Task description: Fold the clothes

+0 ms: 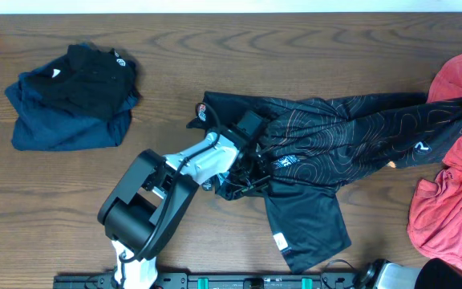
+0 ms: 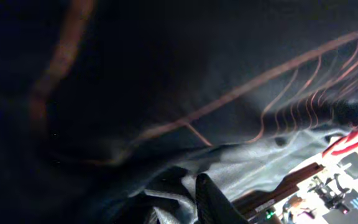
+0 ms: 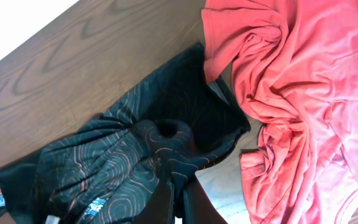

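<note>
The black jersey [image 1: 335,128] with thin orange contour lines lies crumpled across the middle of the table, one flap hanging toward the front edge. My left gripper [image 1: 243,164] sits at its left part. In the left wrist view the jersey [image 2: 166,74] fills the frame; one finger [image 2: 210,199] shows, with cloth gathered against it, and the other is hidden. My right gripper [image 3: 179,186] is shut on a raised fold of the jersey [image 3: 104,155]. The coral-red garment [image 1: 455,185] lies bunched at the right edge, beside that fold [image 3: 303,81].
A folded dark blue and black pile [image 1: 70,100] lies at the back left. The brown wooden table [image 1: 295,48] shows bare along the back. A black rail [image 1: 215,281] runs along the front edge, where the arm bases stand.
</note>
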### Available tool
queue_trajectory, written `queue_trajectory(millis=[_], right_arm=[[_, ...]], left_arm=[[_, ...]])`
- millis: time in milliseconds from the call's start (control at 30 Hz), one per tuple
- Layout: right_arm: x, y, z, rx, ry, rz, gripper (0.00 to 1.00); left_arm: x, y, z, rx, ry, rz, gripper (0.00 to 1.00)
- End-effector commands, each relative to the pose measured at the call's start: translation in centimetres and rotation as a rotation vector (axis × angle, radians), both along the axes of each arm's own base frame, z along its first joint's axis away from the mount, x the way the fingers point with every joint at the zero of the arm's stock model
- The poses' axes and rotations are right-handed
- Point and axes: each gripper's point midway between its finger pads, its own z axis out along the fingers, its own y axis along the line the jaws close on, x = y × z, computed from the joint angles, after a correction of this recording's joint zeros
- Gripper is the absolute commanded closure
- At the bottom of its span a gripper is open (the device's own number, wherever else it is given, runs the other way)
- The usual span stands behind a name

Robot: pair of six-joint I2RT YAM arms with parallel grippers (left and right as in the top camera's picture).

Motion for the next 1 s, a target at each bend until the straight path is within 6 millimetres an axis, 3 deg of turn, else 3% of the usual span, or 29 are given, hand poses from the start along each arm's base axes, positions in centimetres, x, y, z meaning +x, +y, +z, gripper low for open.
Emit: queue_trajectory(millis=[0, 33, 200, 367, 633, 967], right_arm=[[0.3, 0.5, 0.3, -0.002, -0.01, 0.023, 0.96], [0.3, 0.5, 0.3, -0.002, -0.01, 0.023, 0.97], [0.3, 0.5, 0.3, -0.002, -0.01, 0.023, 0.96], [0.3, 0.5, 0.3, -0.002, -0.011, 0.023, 0.96], [0.4, 0.4, 0.4, -0.004, -0.013, 0.023, 0.97], [0.4, 0.7, 0.5, 0.0, -0.018, 0.035, 0.98]], left_arm=[[0.0, 0.5, -0.9, 0.036, -0.011, -0.008, 0.85], [0.0, 0.4, -0.9, 0.036, -0.018, -0.01, 0.94], [0.7, 0.1, -0.9, 0.025, -0.07, -0.033, 0.94], [2.4, -0.5, 2.4, -0.059, -0.196, -0.094, 0.94], [7.0, 1.2, 12.8, -0.196, -0.631, -0.164, 0.94], [8.9, 5.9, 26.5, -0.299, -1.127, -0.134, 0.94]])
